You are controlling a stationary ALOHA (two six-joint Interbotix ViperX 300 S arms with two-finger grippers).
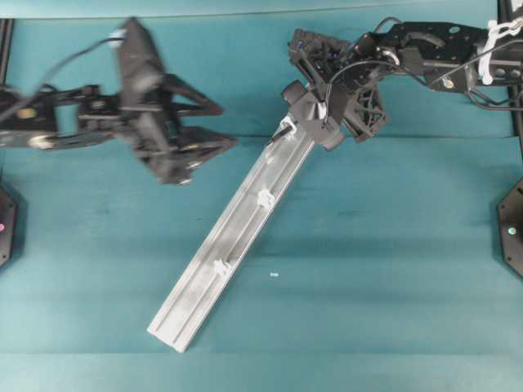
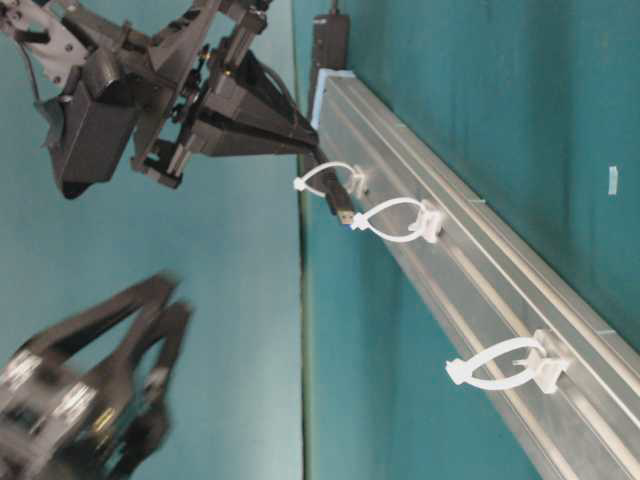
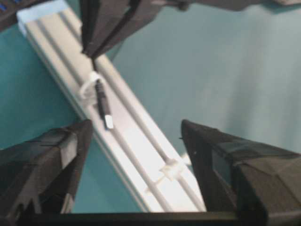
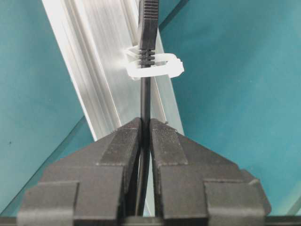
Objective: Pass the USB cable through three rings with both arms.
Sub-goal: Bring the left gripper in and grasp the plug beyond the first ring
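Observation:
The thin black USB cable [image 4: 146, 94] runs out from between the fingers of my right gripper [image 4: 146, 123], which is shut on it. Its plug [image 3: 106, 113] has gone through the first ring [image 4: 156, 68] at the rail's far end and hangs just past it, metal tip showing. The second ring [image 1: 265, 197] and third ring [image 1: 221, 266] stand further along the rail with nothing in them. My left gripper [image 1: 225, 124] hovers left of the rail's upper end, blurred and open. In its wrist view the fingers [image 3: 61, 155] frame the rail with nothing between them.
The long silver rail [image 1: 204, 286] lies diagonally on the teal table, running from upper right to lower left. A black hub bar [image 2: 330, 40] sits at its far end. A small white scrap [image 1: 274, 274] lies on the cloth right of the rail.

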